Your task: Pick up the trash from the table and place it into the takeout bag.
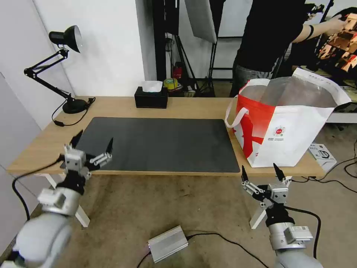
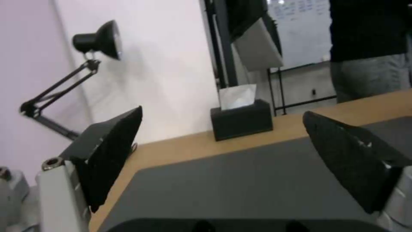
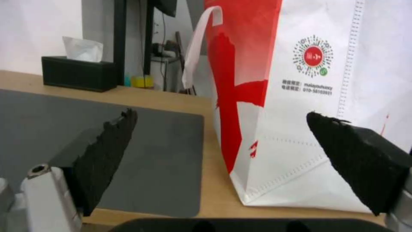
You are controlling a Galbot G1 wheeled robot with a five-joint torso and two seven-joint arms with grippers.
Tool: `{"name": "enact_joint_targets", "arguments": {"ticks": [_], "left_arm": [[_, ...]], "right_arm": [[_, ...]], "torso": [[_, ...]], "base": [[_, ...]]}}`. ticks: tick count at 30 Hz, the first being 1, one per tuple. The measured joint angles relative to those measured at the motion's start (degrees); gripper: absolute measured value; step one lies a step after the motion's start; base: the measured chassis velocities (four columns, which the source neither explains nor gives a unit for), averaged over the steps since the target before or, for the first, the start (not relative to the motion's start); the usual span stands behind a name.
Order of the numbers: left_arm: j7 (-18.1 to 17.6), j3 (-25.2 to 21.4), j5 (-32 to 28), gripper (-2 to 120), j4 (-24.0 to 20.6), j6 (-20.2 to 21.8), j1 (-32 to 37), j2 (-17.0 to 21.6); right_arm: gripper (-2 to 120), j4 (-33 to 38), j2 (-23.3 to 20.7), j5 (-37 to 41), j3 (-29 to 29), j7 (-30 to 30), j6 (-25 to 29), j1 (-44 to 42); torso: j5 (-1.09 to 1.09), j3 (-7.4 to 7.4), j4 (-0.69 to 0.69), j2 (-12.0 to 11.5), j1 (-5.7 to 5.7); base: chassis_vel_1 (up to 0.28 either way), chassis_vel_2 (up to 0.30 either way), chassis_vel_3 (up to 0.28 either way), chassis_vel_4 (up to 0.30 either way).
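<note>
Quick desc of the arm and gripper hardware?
Both arms are light grey with rounded links, black wrist sections and black cables. The left gripper and right gripper have silver-white boxy bodies with metal linkages. The jaws are black, pointed wedges with textured inner faces.

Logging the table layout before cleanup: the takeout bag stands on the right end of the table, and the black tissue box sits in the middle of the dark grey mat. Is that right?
Not quite. The takeout bag does stand on the right end of the table, but the black tissue box sits on bare wood behind the dark grey mat, at the far edge, not on it. The head view shows this.
</note>
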Motion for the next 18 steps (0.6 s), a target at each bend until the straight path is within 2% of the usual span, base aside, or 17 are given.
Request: {"name": "enact_joint_targets", "arguments": {"ticks": [12,18], "left_arm": [[-2.44,2.73,6.99,100,0.55,-5.69,6.54,-7.23],[-2.91,3.23,8.17,100,1.74,-7.81,7.92,-9.19]], "right_arm": [[100,-2.63,-0.06,-2.83,0.14,1.83,-0.2,-2.03],[100,-3.76,-0.11,-3.03,0.02,2.08,0.06,-2.07]], "torso": [[-0.01,0.0,-0.01,0.0,0.0],[0.0,0.0,-0.01,0.0,0.01]], "base": [[0.0,0.0,0.0,0.0],[0.0,0.0,0.0,0.0]]}}
